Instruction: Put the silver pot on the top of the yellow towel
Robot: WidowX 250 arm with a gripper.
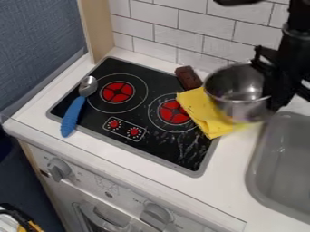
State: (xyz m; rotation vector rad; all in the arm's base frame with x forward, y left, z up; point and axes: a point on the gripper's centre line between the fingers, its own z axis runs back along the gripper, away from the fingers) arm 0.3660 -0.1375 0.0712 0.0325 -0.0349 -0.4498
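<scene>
The black gripper is at the right, against the right-hand rim of the silver pot and shut on it. The pot's open top faces up, and its body covers the right part of the yellow towel. The folded towel lies over the right edge of the stove, partly on the right burner and partly on the white counter. Whether the pot's base touches the cloth is hard to tell.
A blue-handled spoon lies across the stove's left edge. Behind the towel is a brown block. The grey sink is at the right, and a tiled wall rises behind.
</scene>
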